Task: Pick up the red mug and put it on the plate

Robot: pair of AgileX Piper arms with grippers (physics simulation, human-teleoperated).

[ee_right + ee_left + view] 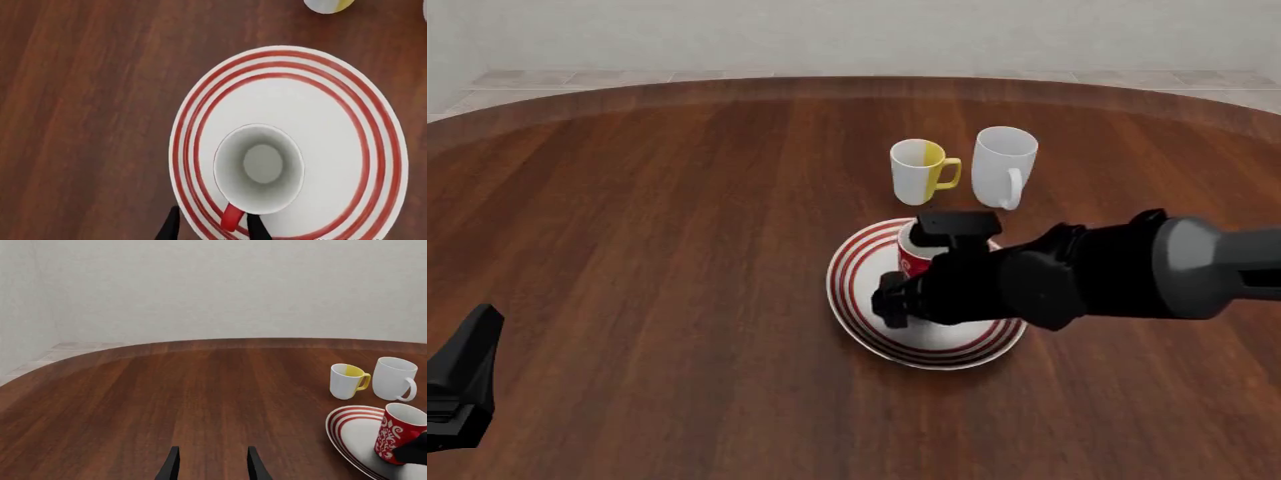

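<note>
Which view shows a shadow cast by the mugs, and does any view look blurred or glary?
Left wrist view: the glossy red ceramic mug throws a soft grey shadow across the round white red-ringed plate. Front view: even, flat light, with the right gripper hiding most of that mug. Right wrist view: soft shading inside the mug's white bowl, no glare. All views are sharp.

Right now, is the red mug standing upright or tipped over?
Upright: the red mug shows its round open mouth and white, empty inside from above, standing on the plate.

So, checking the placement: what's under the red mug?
The plate; the red mug stands upright on its white centre. Its base hides the contact, and the right gripper straddles the handle.
</note>
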